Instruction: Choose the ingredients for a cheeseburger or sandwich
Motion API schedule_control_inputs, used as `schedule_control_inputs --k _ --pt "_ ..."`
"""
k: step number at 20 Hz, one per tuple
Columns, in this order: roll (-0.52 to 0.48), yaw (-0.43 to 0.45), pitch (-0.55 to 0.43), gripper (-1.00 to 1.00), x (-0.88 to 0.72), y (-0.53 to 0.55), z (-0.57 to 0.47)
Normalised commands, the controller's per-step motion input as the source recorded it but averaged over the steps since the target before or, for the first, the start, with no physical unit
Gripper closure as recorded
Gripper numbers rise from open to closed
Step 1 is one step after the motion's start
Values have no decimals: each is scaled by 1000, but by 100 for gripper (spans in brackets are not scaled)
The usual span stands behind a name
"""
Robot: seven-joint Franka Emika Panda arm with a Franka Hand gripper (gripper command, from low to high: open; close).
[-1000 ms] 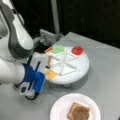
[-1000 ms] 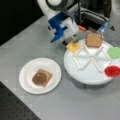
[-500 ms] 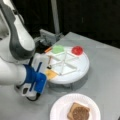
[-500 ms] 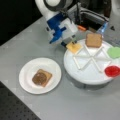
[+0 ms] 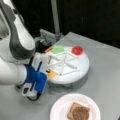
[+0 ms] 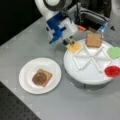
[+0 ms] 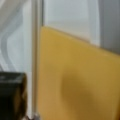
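A yellow cheese square (image 6: pixel 74 47) lies in the divided white tray's (image 6: pixel 87 75) compartment nearest the arm; it also shows in a front view (image 5: pixel 51 74). My gripper (image 6: pixel 69 42), blue and white, is down at the cheese's edge, its fingertips touching or just above it. In the wrist view the cheese (image 7: pixel 75 80) fills the lower right of the frame, with one dark finger (image 7: pixel 11 96) at the lower left. A tan toast square (image 6: pixel 94 40) rests in a far tray compartment. On the white plate (image 6: pixel 26 75) sits another toast with the dark brown patty (image 6: pixel 40 77) on top.
A green leafy piece (image 6: pixel 115 52) and a red disc (image 6: pixel 112 71) lie in other tray compartments. The arm's white body (image 5: pixel 15 37) stands to the left of the tray in a front view. Grey table surface (image 6: pixel 75 105) surrounds the plate and tray.
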Motion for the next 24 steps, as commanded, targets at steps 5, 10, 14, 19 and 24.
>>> schedule_control_inputs --k 5,10,14,19,24 --pt "151 8 15 100 168 -4 57" --pt "129 -13 36 100 154 -28 26" --pt "98 -36 61 100 172 -47 79" --pt "117 -42 83 100 198 -52 226" --pt "135 -20 87 100 157 -52 206"
